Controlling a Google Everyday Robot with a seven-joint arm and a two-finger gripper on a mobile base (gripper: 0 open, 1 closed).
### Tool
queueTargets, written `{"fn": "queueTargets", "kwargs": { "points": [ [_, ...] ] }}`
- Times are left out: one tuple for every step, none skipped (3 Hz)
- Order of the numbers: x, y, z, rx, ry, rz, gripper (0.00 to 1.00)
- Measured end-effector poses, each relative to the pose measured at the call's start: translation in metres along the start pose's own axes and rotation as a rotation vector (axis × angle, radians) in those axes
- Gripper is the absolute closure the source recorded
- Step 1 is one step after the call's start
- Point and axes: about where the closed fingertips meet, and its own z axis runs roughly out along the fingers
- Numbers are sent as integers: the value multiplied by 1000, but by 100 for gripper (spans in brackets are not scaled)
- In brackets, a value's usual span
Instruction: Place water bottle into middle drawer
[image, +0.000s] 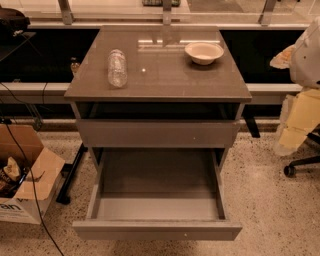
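Two parts of the task can be judged from how things lie: the opening of the drawer is done, and the moving of the bottle is not yet begun. The middle drawer (157, 230) is pulled well out toward the front, so that its grey inside is fully exposed from above. The water bottle (117, 68) is lying on its side on the cabinet top (170, 80), close to the left edge and about midway between the front and back edges, with its length running front to back. It is touched by nothing. The gripper is seen at the right edge of the camera view; it is fully open, and nothing is held by it. What is left is judged to be the whole of the handling: the bottle must be grasped, lifted clear of the left edge, carried forward over the front edge and set down inside the open drawer.

As for containers, nothing is seen inside the middle drawer. A bowl (203, 52) is placed near the back right corner of the top, and it appears to hold nothing. The upper drawer front (157, 133) is shut. A cardboard box (27, 187) is stood open on the floor to the left, with a few items in it that cannot be identified.
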Motion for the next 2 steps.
{"fn": "queueTargets", "kwargs": {
  "points": [
    [0, 0, 0, 0, 0, 0, 0],
    [-15, -4, 11, -3, -57, 5, 0]
  ]
}}
